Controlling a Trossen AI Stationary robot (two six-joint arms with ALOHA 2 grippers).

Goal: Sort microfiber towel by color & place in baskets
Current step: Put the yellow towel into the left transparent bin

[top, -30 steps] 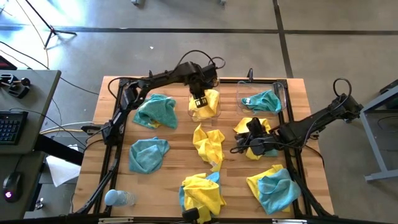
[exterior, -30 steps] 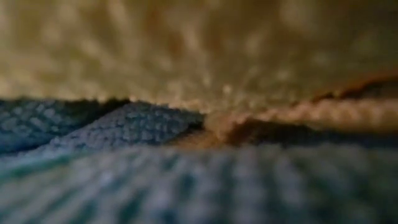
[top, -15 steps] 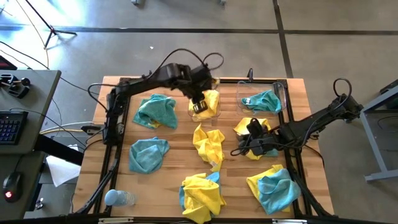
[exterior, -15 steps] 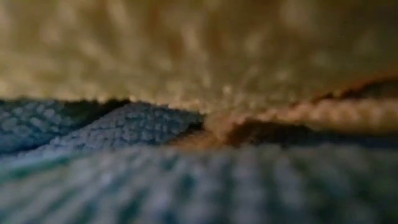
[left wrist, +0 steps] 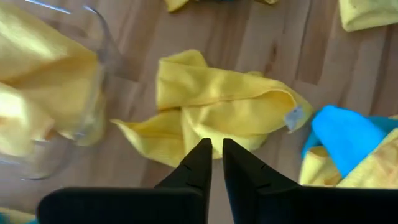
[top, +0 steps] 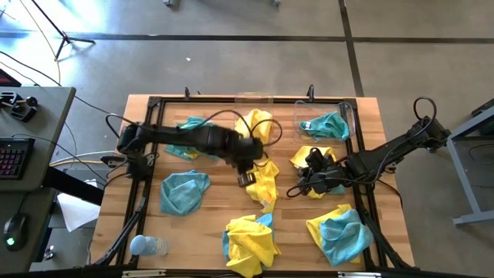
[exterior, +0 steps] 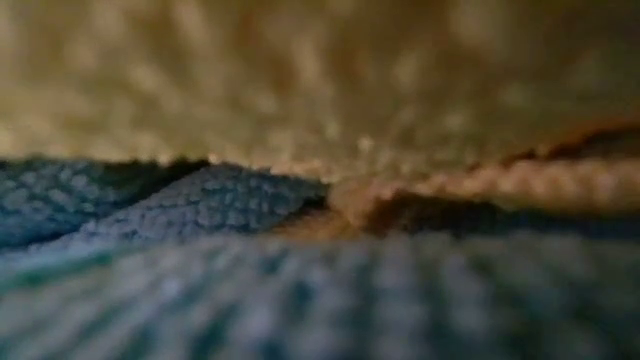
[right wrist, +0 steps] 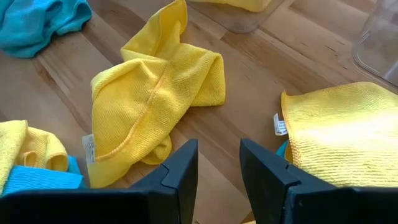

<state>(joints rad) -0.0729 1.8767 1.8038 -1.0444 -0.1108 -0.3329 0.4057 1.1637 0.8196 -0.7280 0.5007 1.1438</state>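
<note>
**Fig. 1. Both arms over the tabletop, neither holding a cloth**

(a) My left jaws are all but closed, with only a slit between the tips and nothing in it. They hang well above the middle yellow towel (left wrist: 217, 112), which lies crumpled at the centre of the tabletop (top: 224, 208).

(b) My right jaws stand partly open and empty. They are over the wood, just beside a second yellow towel (right wrist: 348, 124), and face the middle one from its other side.

(c) Just beyond my left jaws stands a clear basket (left wrist: 99, 37) with a yellow cloth (top: 260, 123) bunched inside.

(d) Beside it, toward my right arm, the second basket (top: 349, 116) holds a teal towel (top: 328, 123).

(e) On my left arm's side, two teal towels lie loose on the wood, one nearer the baskets (top: 193, 127) and one farther from them (top: 185, 193).

(f) Along the far edge from the baskets lie two mixed heaps of yellow and teal, one central (top: 251, 235) and one toward my right arm (top: 340, 228). A pale blue bottle (top: 143, 245) lies in the corner on my left arm's side.

(g) The low view is filled by cloth pressed close, yellow weave (exterior: 320, 80) above teal weave (exterior: 200, 210).
</note>
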